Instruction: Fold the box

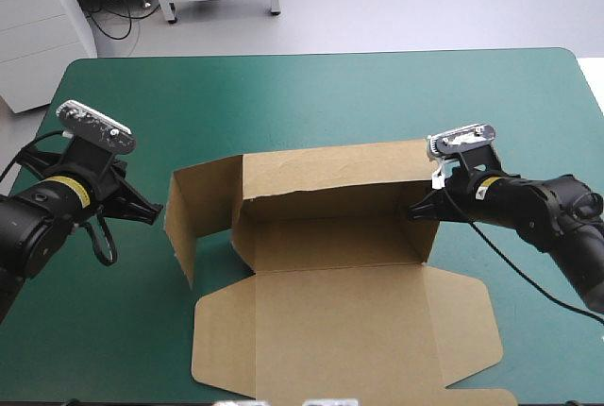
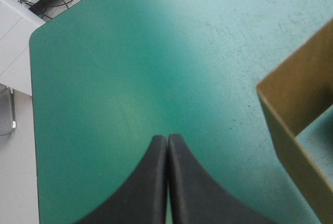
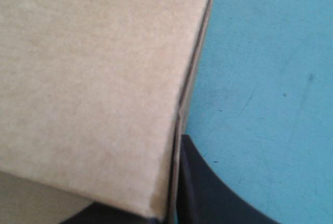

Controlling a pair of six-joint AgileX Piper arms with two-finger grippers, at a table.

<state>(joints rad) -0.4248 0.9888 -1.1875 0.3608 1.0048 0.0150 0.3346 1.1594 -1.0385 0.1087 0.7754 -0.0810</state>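
The right jaws pinch the top corner of the box's [image 3: 88, 78] right wall, all but closed on the board; one finger hides behind it. A hard pull could crease that wall or slip it free. The left jaws are closed, empty; the splayed left wall [image 2: 296, 99] stands unheld beside them and may flop. Farther off, the flat panel [image 1: 349, 330] on the tabletop [image 1: 283, 94] is cut off.

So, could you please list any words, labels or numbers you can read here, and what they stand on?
None can be read. The box shows plain brown board with no print, and the teal-green cover bears no lettering.
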